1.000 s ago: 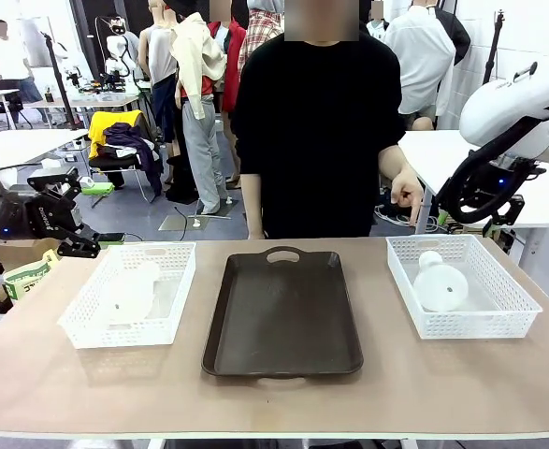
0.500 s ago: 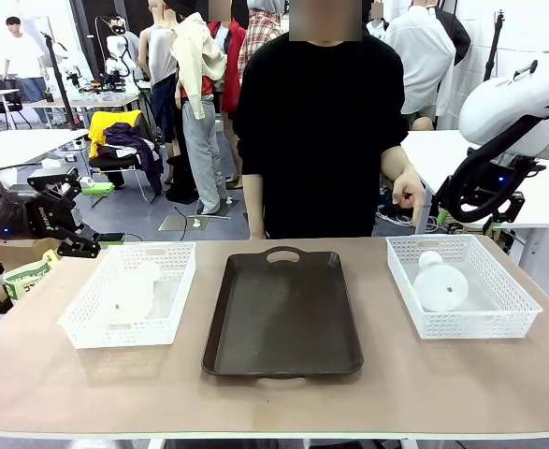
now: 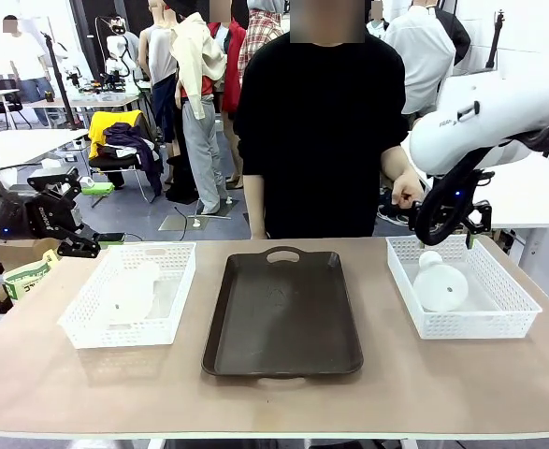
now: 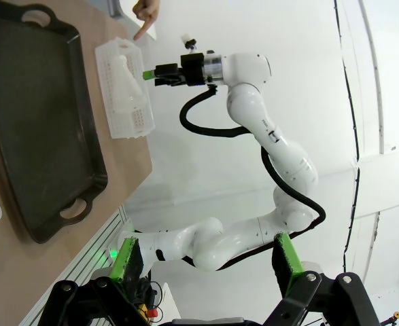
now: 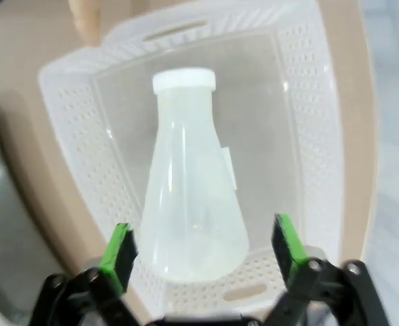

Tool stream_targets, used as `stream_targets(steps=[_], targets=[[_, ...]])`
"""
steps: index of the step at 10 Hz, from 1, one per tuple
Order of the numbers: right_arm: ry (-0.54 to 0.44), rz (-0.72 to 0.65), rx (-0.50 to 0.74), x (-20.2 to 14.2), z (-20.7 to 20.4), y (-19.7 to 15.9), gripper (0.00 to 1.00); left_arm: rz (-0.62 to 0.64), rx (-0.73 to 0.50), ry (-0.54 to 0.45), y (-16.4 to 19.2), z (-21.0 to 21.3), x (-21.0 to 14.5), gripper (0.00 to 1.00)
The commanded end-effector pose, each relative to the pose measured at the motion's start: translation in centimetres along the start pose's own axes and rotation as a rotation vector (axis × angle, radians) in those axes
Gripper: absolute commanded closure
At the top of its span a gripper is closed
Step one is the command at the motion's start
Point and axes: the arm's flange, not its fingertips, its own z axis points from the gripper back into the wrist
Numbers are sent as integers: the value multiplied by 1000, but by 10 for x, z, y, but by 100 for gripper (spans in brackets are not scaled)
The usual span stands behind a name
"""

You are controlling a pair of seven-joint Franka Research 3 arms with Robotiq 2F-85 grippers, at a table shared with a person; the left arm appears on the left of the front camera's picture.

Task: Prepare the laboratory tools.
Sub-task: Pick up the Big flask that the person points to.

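One translucent white flask [image 3: 440, 285] lies on its side in the right white basket [image 3: 517, 304]. My right gripper [image 3: 445, 234] hangs open just above that basket's far end, touching nothing. In the right wrist view the flask [image 5: 192, 197] lies straight below, cap pointing away, between the green pads [image 5: 117, 255] of the right gripper [image 5: 202, 255]. A second flask [image 3: 129, 292] lies in the left white basket [image 3: 87, 327]. My left gripper [image 3: 79, 248] stands open off the table's far left corner; in its own view the left gripper [image 4: 206, 261] is open on nothing.
A dark brown tray [image 3: 283, 313] lies between the baskets. A person in black stands at the far side with a hand [image 3: 405, 192] close to my right arm; a fingertip [image 5: 83, 17] shows past the basket's far rim. The left wrist view shows the right arm [image 4: 253, 102] over the right basket [image 4: 124, 95].
My right arm has swung in from the right and down, bringing its gripper over the right basket. The left arm, flasks and tray have not moved.
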Motion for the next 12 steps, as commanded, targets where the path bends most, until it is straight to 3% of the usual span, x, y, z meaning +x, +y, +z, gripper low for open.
stream_targets(steps=[1,5,9,12], targets=[[27,-50,-42,23,-13,7,0,-13,-3,-5,0,1,-1,0],[21,-95,1,37,-43,3,0,-13,-3,-5,0,1,-1,0],[-72,-118,48,40,-70,1,0,-13,-3,-5,0,1,-1,0],[-80,-117,51,48,-78,7,0,-13,-3,-5,0,1,-1,0]])
